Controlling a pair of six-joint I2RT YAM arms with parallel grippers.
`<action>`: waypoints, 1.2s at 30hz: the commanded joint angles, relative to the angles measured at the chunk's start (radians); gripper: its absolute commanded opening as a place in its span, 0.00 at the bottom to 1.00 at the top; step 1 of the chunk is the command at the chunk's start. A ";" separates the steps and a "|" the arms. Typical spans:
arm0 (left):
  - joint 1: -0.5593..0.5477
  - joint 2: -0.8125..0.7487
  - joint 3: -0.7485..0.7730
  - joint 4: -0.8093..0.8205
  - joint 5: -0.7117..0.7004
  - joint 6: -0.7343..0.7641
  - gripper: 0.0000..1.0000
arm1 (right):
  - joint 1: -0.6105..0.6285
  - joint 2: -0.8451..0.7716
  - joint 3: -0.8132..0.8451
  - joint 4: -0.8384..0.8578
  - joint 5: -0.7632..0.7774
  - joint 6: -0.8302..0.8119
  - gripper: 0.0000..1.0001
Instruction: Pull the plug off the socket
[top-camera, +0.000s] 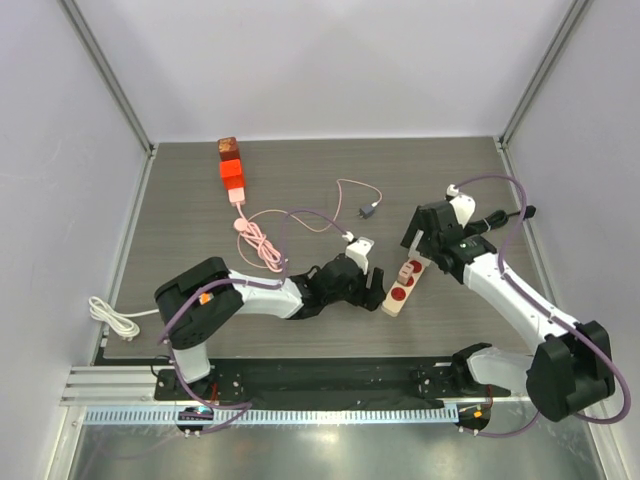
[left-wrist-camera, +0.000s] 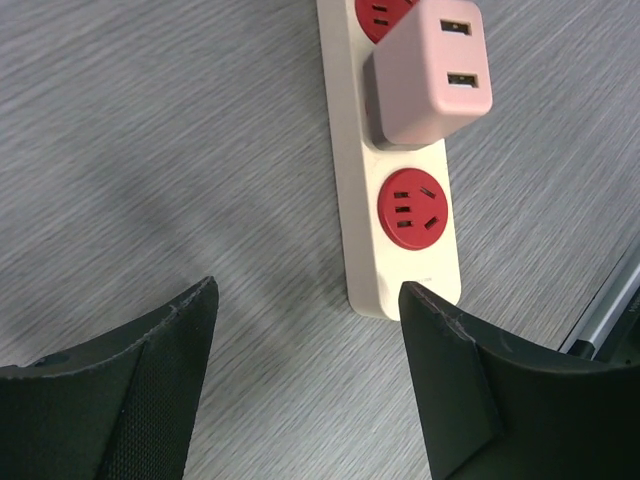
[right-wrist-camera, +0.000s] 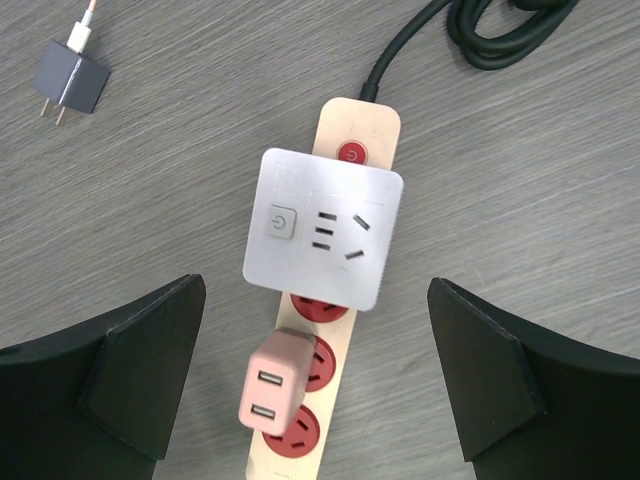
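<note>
Left tool, right tool wide, empty; pink plug apparently seated in socket strip.

Left wrist view: the power strip runs off the top edge, its uppermost red socket sliced through, and the pink charger covers the outlet under it. Right wrist view: the white adapter hides a stretch of strip, the black cable exits at the top, and the strip's near end gets clipped at the bottom. Overhead, the plugs are too small to separate.
</note>
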 joint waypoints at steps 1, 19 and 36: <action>-0.015 0.021 0.043 0.061 0.006 0.007 0.73 | 0.004 -0.067 0.001 -0.055 0.015 -0.032 0.99; -0.026 0.108 0.081 0.104 0.029 -0.036 0.62 | 0.003 -0.110 0.031 -0.170 -0.265 -0.091 0.99; -0.026 0.156 0.100 0.107 0.026 -0.100 0.47 | 0.032 -0.035 -0.099 -0.047 -0.208 0.173 0.51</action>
